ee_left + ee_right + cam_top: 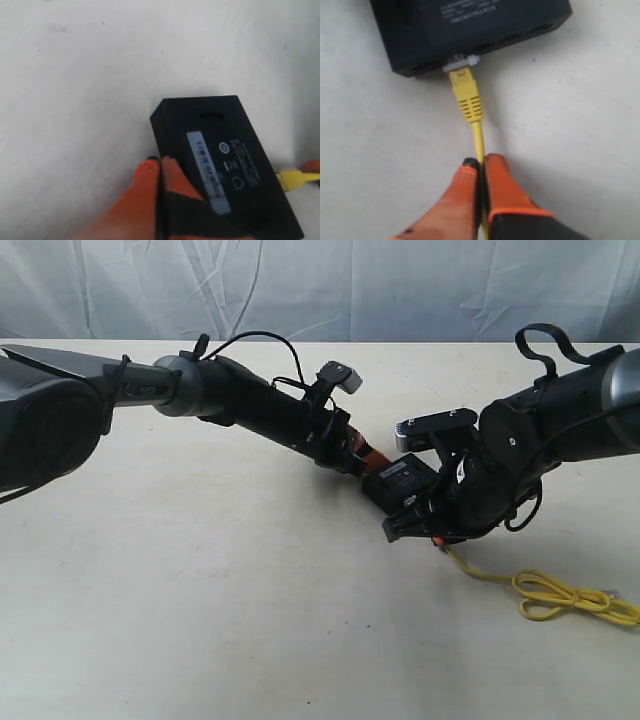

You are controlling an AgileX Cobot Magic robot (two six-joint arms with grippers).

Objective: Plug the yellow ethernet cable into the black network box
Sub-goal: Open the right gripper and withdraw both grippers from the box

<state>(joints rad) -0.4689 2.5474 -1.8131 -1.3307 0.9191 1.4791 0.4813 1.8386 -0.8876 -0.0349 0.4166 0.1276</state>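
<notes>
Right wrist view: my right tool (479, 164), clamped on the thin yellow ethernet cable (477, 132) behind its plug (461, 65), may buckle it against the flat black network box (470, 25).

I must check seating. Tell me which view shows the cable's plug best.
Right wrist view: the plug sits centred at the box port. Left wrist view shows only its yellow boot past the box's edge. Exterior view hides it behind the right arm; only cable shows.

Yellow cable (468, 97), plug at black box (485, 25)
</notes>
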